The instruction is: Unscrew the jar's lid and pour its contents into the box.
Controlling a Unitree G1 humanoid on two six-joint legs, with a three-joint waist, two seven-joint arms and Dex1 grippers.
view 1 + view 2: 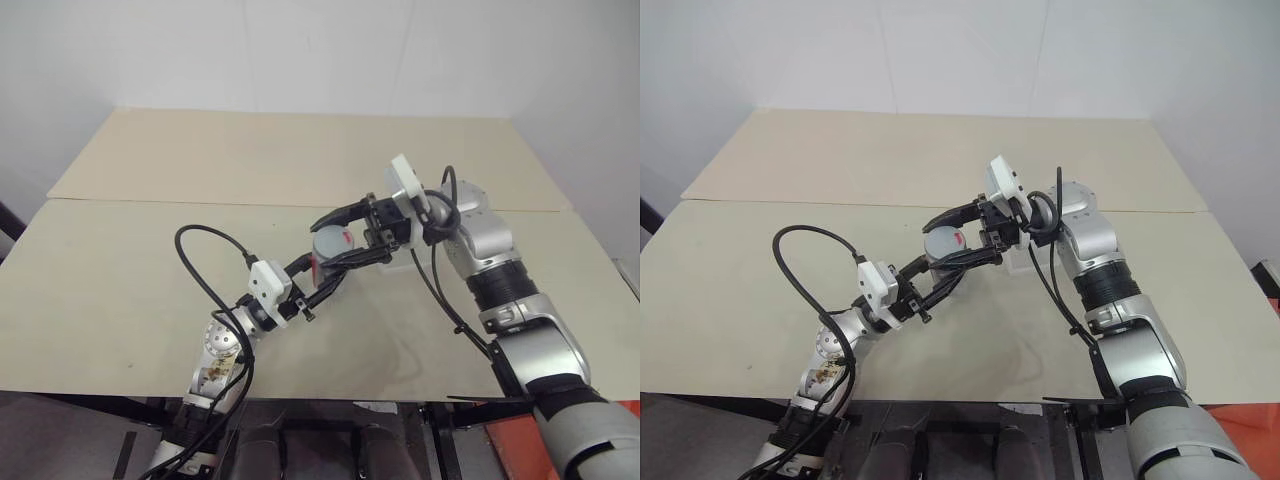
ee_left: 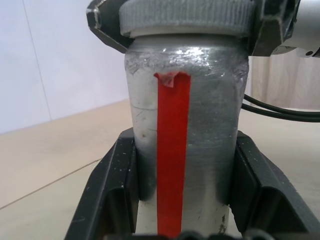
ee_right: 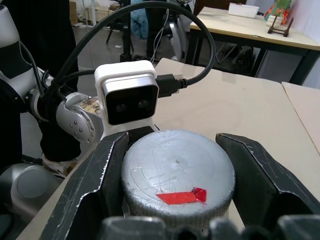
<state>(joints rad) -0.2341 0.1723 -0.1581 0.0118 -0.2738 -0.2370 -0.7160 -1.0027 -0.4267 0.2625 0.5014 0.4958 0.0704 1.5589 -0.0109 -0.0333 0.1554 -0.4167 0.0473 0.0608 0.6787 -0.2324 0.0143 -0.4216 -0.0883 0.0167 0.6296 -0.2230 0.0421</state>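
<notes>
My left gripper (image 1: 318,278) is shut on the body of the jar (image 2: 185,125), a silvery cylinder with a red vertical stripe, held upright above the table. The grey ribbed lid (image 3: 177,182) is on top and carries a small red tape mark. From the right, my right gripper (image 3: 175,142) reaches over the jar with one black finger on each side of the lid; a narrow gap shows at one finger. The contents are hidden inside the jar. The clear box (image 1: 1013,262) lies on the table just behind the right gripper, partly covered by it.
A light wooden table (image 1: 130,290) spreads wide on all sides, with a seam where a second board (image 1: 280,150) joins at the back. Black cables (image 1: 205,250) loop from both wrists. A white wall stands behind.
</notes>
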